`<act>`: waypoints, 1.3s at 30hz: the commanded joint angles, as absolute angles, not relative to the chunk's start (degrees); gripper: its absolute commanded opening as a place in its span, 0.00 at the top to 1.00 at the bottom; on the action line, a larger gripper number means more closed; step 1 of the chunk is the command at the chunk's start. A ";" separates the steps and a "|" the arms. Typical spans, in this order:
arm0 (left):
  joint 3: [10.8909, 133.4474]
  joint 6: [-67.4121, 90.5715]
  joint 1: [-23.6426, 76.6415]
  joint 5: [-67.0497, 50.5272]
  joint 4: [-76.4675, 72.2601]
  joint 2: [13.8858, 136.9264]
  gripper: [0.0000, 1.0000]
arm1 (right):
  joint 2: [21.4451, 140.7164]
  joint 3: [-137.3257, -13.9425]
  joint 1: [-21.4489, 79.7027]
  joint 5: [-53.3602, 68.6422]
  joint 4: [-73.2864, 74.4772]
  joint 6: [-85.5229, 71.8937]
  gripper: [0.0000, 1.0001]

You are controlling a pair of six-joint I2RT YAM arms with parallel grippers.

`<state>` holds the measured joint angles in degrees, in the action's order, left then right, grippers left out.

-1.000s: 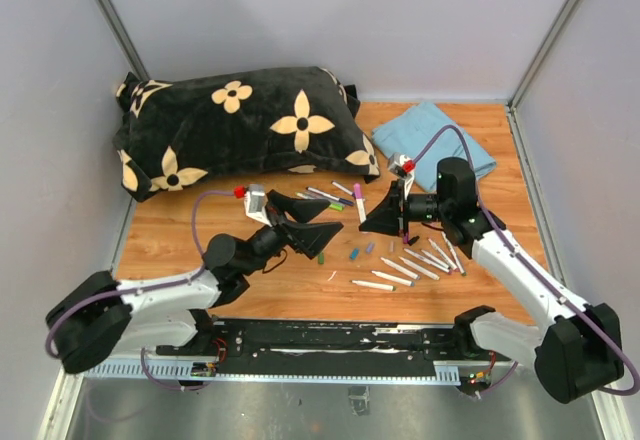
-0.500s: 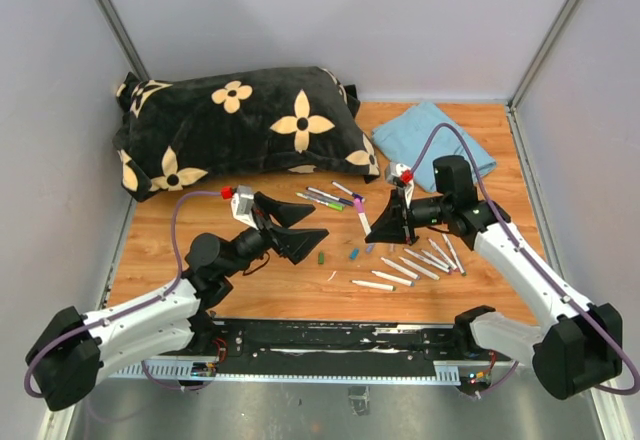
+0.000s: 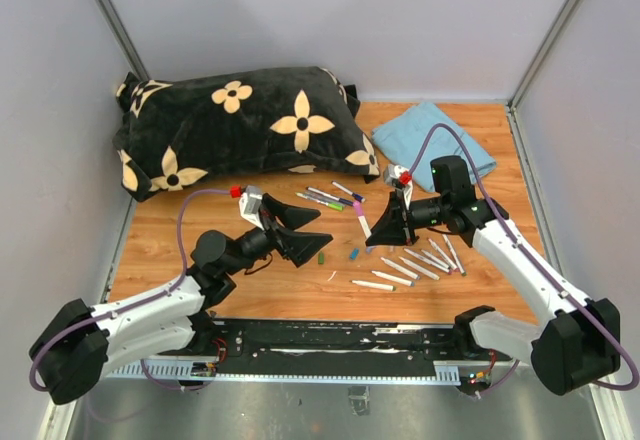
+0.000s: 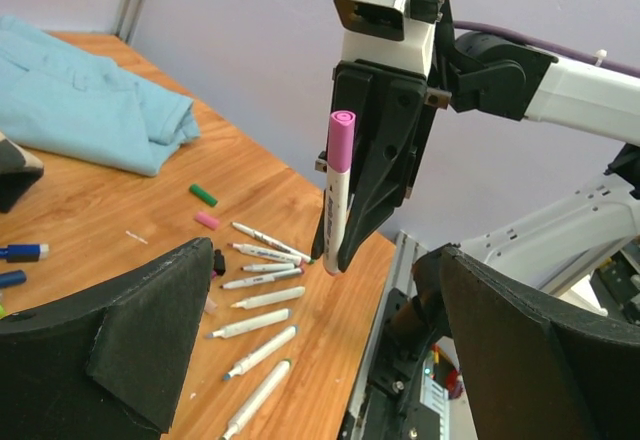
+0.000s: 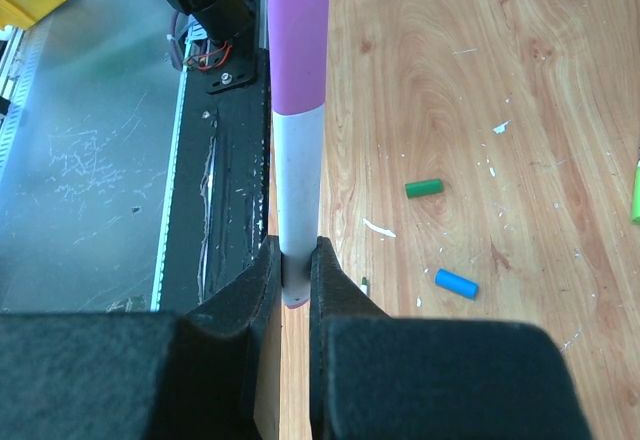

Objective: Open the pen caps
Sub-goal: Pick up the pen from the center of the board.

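My right gripper (image 3: pixel 378 224) is shut on the white barrel (image 5: pixel 297 190) of a marker pen and holds it above the table. Its pink cap (image 5: pixel 298 40) is on and points upward. The pen (image 4: pixel 338 195) and its pink cap (image 4: pixel 341 140) also show in the left wrist view. My left gripper (image 3: pixel 312 231) is open and empty, its jaws wide apart, facing the pen from a short way off. Loose green (image 5: pixel 423 188) and blue (image 5: pixel 456 283) caps lie on the wood below. Green (image 4: pixel 203 195) and pink (image 4: pixel 207 221) caps lie further off.
Several uncapped white pens (image 3: pixel 420 260) lie fanned out under the right arm. A few capped pens (image 3: pixel 330 198) lie by the black flowered pillow (image 3: pixel 240 125). A blue cloth (image 3: pixel 435 140) lies at the back right. The black base rail (image 3: pixel 330 335) runs along the near edge.
My left gripper drew back to the left, then came a little to the right again toward the pen. My right gripper shifted slightly, still holding the pen.
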<state>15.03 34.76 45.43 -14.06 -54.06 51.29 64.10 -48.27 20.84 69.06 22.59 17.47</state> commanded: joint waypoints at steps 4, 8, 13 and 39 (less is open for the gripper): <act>15.12 36.32 44.48 -17.17 -59.45 53.25 0.01 | 64.58 -49.94 20.30 71.32 23.90 18.73 0.97; 15.46 37.09 44.17 -18.48 -61.53 55.28 0.01 | 64.80 -49.84 20.30 71.75 23.84 18.64 0.97; 16.19 37.76 43.86 -19.61 -63.35 57.52 0.01 | 64.78 -49.78 20.35 72.13 23.85 18.65 0.96; 25.41 41.79 43.59 -23.11 -72.15 71.76 0.14 | 66.66 -50.00 20.74 74.75 24.63 18.76 0.98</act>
<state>22.26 40.29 43.99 -20.49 -67.81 69.34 66.08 -48.29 20.84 73.08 23.07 17.85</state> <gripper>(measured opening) 0.898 0.079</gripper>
